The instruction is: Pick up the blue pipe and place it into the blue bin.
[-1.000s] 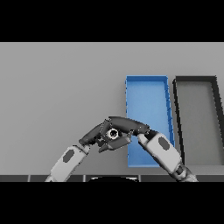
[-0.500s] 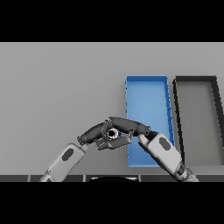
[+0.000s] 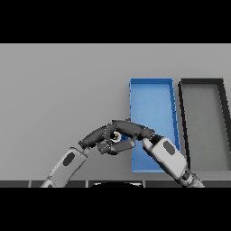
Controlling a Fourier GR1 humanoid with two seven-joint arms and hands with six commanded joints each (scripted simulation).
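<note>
Both hands met near left edge of blue bin [image 3: 153,108], at near side of grey table [image 3: 58,90]. Right hand [image 3: 131,131] curled; small pale round object seen between fingers, whether blue pipe cannot be told. Left hand [image 3: 97,137] alongside, fingers straight. Dark bin [image 3: 203,117] just right of blue bin.

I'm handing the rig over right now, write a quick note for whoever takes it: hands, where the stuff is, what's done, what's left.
Left hand: meets the right hand just left of the blue bin's near end; fingers not readable.
Right hand: reaches left across the blue bin's near left edge; fingers not readable.
Blue pipe: not clearly visible. A small round shape shows between the hands, but I cannot tell whether it is the pipe.
Blue bin: nothing visible in the uncovered part. A dark bin sits to its right.
Done: both hands are together beside the bin.
Left: confirm the pipe is held, carry it over the blue bin, release it inside.
</note>
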